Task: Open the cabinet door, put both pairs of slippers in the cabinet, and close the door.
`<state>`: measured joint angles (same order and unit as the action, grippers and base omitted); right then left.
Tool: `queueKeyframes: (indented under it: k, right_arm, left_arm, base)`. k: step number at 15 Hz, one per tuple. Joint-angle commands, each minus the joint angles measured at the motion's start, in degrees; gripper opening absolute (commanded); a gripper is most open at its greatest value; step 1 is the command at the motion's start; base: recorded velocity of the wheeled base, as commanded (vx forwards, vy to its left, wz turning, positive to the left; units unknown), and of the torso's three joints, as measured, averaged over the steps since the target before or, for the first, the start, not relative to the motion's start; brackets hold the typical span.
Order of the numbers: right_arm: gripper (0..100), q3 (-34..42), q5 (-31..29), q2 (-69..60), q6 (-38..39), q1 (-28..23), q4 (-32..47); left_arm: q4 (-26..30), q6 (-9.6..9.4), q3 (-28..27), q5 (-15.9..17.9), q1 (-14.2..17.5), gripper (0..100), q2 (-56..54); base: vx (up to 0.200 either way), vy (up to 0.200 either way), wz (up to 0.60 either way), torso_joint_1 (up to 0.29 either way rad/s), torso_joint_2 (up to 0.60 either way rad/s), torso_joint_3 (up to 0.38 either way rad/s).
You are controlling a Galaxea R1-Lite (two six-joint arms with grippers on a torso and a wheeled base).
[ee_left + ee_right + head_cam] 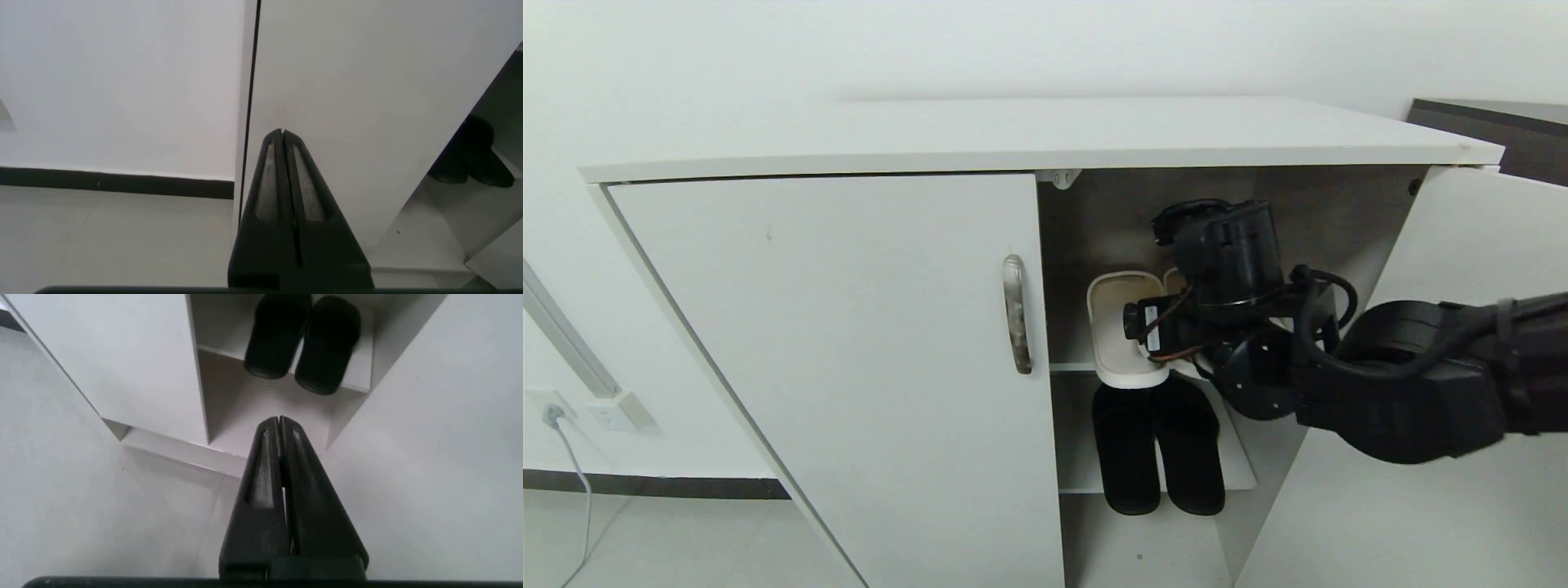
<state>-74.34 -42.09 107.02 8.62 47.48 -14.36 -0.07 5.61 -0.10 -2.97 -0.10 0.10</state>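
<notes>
1. Cabinet (1045, 135) dead ahead, white, backed against a white wall. L door (849, 367) is shut, its metal handle (1015, 314) upright near the inner edge. R door (1462, 269) stands swung wide open.
2. Into the open half: white slippers (1123, 327) sit on the upper shelf (1068, 367), ends overhanging its front edge. One shows well, the other is mostly hidden behind the arm.
3. One level down, black slippers (1160, 449) lie on the lower shelf (1078, 465). They're side by side and touching, and they overhang the front edge too.
4. The right arm (1405, 384) comes in from the R side. Its wrist hangs in front of the open compartment at about the white pair's height and covers part of that pair.
5. The right gripper (280, 425) has its fingers wide open, nothing pinched. The black slippers (302, 335) lie on their shelf beyond the tips, well apart from them.
6. The left gripper (282, 135) is shut: fingers pressed together, empty. It faces the shut L door's outer face, and I can't tell whether it touches. Past the door's edge the black slippers (470, 159) peek out.
7. Off to the L, a wall socket (551, 412) with a cable plugged in sits low on the wall.
</notes>
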Motion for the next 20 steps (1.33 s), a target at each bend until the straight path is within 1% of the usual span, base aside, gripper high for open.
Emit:
queueKeyframes:
  k: [1, 3, 5, 6, 7, 17, 20]
  right_arm:
    - [100, 8.6, 0.35, -8.41, -0.01, 3.41, -3.31]
    - [100, 15.54, 0.87, -11.66, -0.09, 4.46, -7.26]
    - [100, 22.13, 3.95, -13.51, -0.09, 4.72, -12.45]
    - [100, 24.24, 4.83, -13.77, -0.18, 4.81, -14.82]
    - [0, 25.03, 5.09, -13.59, -0.62, 4.81, -15.52]
    - [0, 26.09, 5.18, -12.63, -0.36, 5.87, -15.79]
    - [0, 26.35, 5.18, -12.28, -0.27, 5.87, -15.79]
  left_arm:
    - [-0.01, 0.02, 0.01, -0.01, 0.01, 0, -0.01]
    - [-0.01, 0.11, 0.01, -0.01, 0.01, 0, -0.01]
    - [-0.01, 0.11, 0.01, -0.1, 0.01, 0, -0.01]
    - [-0.01, 0.02, 0.01, -0.1, 0.01, 0, -0.01]
    - [-0.01, 0.02, 0.01, -0.1, 0.01, 0, -0.01]
    - [-0.01, 0.02, 0.01, -0.01, 0.01, 0, -0.01]
    - [-0.01, 0.02, 0.01, -0.01, 0.01, 0, -0.01]
  base:
    - [0.0, 0.0, 0.0, 0.0, 0.0, 0.0]
    - [0.0, 0.0, 0.0, 0.0, 0.0, 0.0]
    - [0.0, 0.0, 0.0, 0.0, 0.0, 0.0]
    - [0.0, 0.0, 0.0, 0.0, 0.0, 0.0]
    - [0.0, 0.0, 0.0, 0.0, 0.0, 0.0]
    - [0.0, 0.0, 0.0, 0.0, 0.0, 0.0]
    - [-0.2, 0.0, 0.0, 0.009, 0.0, 0.004]
